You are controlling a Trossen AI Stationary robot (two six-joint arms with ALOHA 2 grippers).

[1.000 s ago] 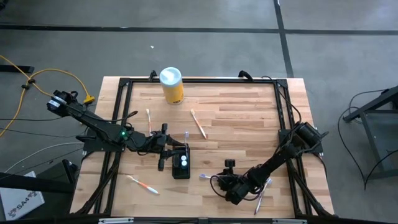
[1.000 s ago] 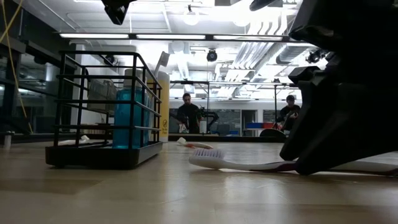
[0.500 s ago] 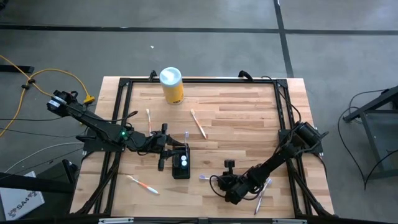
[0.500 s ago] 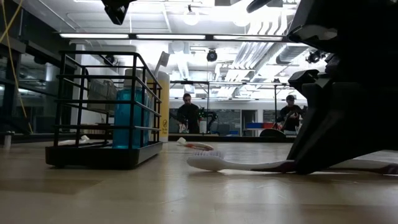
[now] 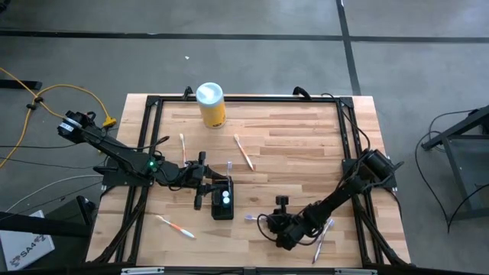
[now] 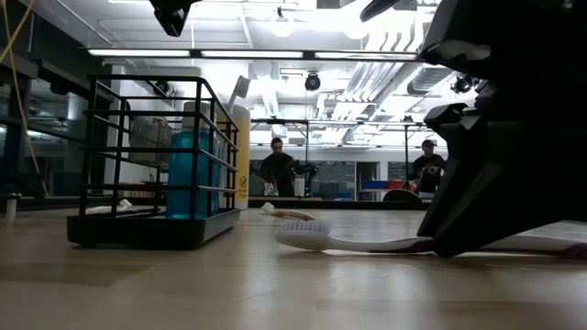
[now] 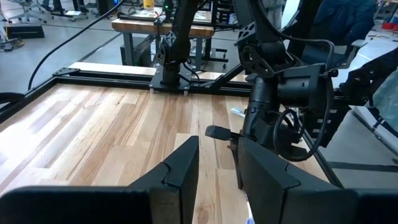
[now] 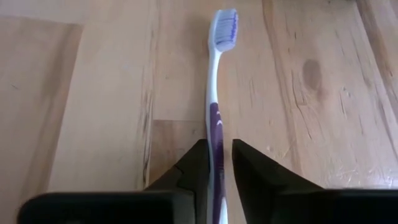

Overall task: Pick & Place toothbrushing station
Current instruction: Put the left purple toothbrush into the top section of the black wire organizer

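The toothbrushing station (image 5: 222, 201) is a small black wire holder with a blue bottle (image 6: 188, 174) inside. It stands on its base left of the table's middle, near the front, and also shows in the low view (image 6: 151, 229). My left gripper (image 5: 216, 183) hovers over its far end, its fingers (image 7: 186, 168) a narrow gap apart with nothing between them. My right gripper (image 5: 269, 223) is low at the front right, still closing around a white and purple toothbrush (image 8: 216, 93). My right gripper has the toothbrush's purple handle (image 8: 215, 132) between its two fingers. The fingers (image 8: 198, 163) come low from the table's right side and lie along the brush. The brush lies nearly flat on the table, its bristle head (image 6: 303, 238) toward the left edge.
A yellow canister with a white lid (image 5: 210, 105) stands at the far edge. Loose toothbrushes (image 5: 321, 241) lie at the far middle (image 5: 244, 151), the far left (image 5: 182, 145), the near left (image 5: 176, 227) and beside the right arm. People (image 6: 275, 170) stand in the room behind.
My right gripper has sunk a little and partly closed around the toothbrush. The brush's head has sunk slightly toward the table.
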